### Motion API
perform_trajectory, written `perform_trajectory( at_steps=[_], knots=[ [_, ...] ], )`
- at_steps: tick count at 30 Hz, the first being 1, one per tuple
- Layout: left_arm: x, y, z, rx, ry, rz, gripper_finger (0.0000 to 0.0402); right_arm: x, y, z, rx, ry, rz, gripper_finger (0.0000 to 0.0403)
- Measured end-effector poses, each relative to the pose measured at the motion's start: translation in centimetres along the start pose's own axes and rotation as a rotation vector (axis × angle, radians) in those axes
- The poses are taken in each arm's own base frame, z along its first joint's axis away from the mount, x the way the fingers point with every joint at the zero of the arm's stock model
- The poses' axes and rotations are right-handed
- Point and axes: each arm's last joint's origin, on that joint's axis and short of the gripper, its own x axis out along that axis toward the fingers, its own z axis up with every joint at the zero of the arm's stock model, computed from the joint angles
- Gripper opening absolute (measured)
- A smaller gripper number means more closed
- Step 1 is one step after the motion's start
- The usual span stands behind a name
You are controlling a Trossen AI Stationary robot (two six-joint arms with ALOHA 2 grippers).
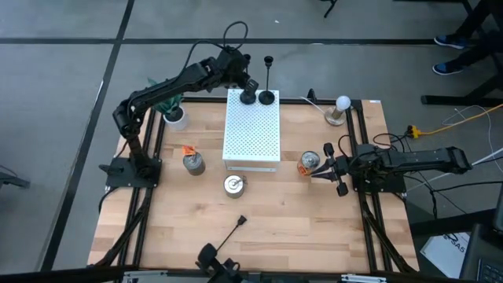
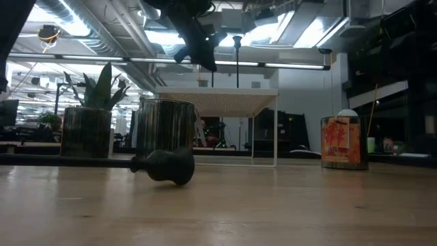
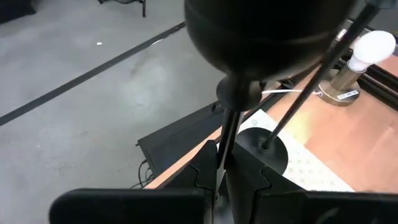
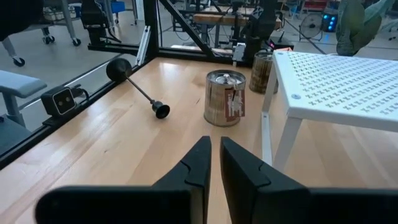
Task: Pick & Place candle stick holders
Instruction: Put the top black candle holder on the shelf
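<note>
One black candlestick [image 1: 267, 82] stands upright with its round base on the far end of the white perforated stand [image 1: 251, 137]. My left gripper [image 1: 242, 77] is shut on a second candlestick [image 1: 248, 96] right beside it, above the stand's far edge. That candlestick's top [image 3: 267, 31] looms close in the left wrist view. A third candlestick [image 1: 236, 227] lies on its side on the table near the front edge. It also shows in the low view [image 2: 164, 166]. My right gripper [image 1: 326, 170] is shut and empty at the table's right. My left gripper pinches the candlestick's thin stem [image 3: 229, 140] between its two fingers, a little below the top. The fingers come from the far left, slanting down, and lie across the stem. The candlestick stands upright. Whether its base rests on the stand, I cannot tell.
Three silver tins stand around the stand's near end [image 1: 192, 163], [image 1: 234, 185], [image 1: 309, 163]. A potted plant [image 1: 174, 116] stands at the far left. A white bulb on a metal base [image 1: 340, 108] stands at the far right. Black rails edge the table's left and right sides.
</note>
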Motion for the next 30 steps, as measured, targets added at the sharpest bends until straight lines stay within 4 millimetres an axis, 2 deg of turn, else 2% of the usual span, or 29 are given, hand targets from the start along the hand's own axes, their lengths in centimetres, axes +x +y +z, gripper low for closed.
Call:
perform_trajectory(
  at_steps=[6, 18, 30],
  knots=[
    [0.03, 0.18, 0.06, -0.002, -0.01, 0.035, 0.0016, 0.0, 0.0, -0.01, 0.0, 0.002, 0.0, 0.0039],
    [0.05, 0.15, 0.04, 0.007, -0.007, 0.021, 0.0056, 0.0, 0.0, -0.07, 0.002, 0.007, 0.0, 0.0039],
    [0.05, 0.11, 0.02, 0.016, -0.006, 0.021, 0.0119, 0.0, 0.01, -0.13, 0.006, 0.014, 0.001, 0.0039]
  ],
)
